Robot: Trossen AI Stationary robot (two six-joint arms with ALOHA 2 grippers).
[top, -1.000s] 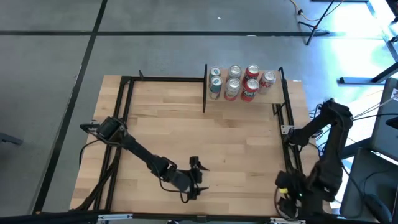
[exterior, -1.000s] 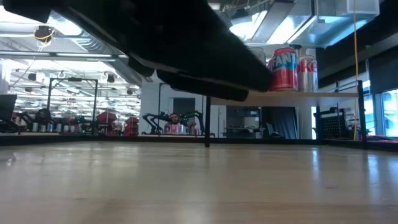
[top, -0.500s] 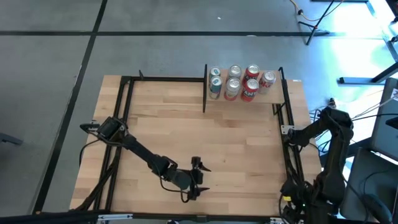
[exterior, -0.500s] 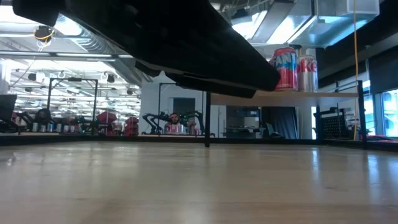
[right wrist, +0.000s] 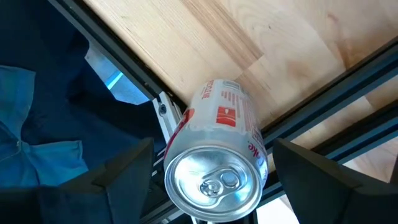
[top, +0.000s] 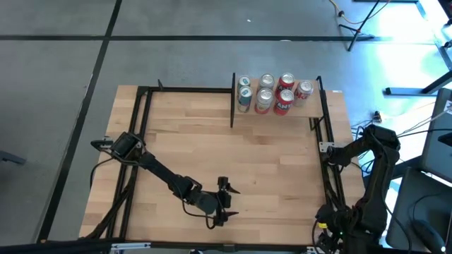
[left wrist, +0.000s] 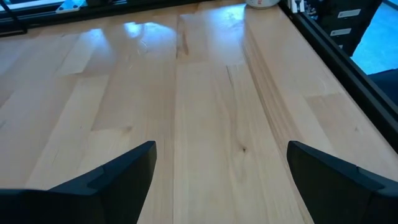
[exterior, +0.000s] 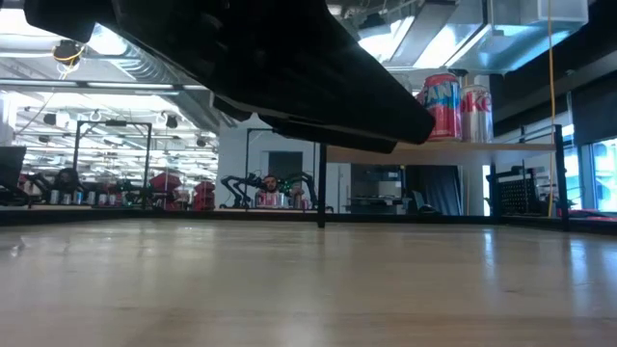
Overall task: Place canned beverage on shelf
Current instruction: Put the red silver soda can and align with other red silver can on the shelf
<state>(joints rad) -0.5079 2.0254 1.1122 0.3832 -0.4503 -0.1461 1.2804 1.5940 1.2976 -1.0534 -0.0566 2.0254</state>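
Note:
A red-and-white canned beverage (right wrist: 217,149) stands between the open fingers of my right gripper (right wrist: 212,146), silver top toward the wrist. That gripper (top: 329,226) is over the black frame rail at the table's near right corner. The shelf (top: 279,107), a small light-wood board between black posts, stands at the far right and carries several cans (top: 265,92) upright on their bases. In the low view its board (exterior: 463,146) sits above the tabletop. My left gripper (top: 226,201) is open low over the near middle of the table, nothing between its fingers (left wrist: 124,174). My right gripper has the can between its two fingers, one on each side of the can's wall (right wrist: 186,134). The fingers come from above, pointing down along the can. The can stands on the table, roughly upright, beside the rail. The fingers are open and do not grip the can.
Black frame rails (top: 145,134) run along the table's left, far and right sides. Bare wood (top: 268,155) lies between the shelf and my left gripper. My left arm (exterior: 289,77) fills the top of the low view. Beyond the right rail lies blue cloth (right wrist: 37,124).
My right gripper has gone toward the table's near edge and down toward the can, rolling a little as it went.

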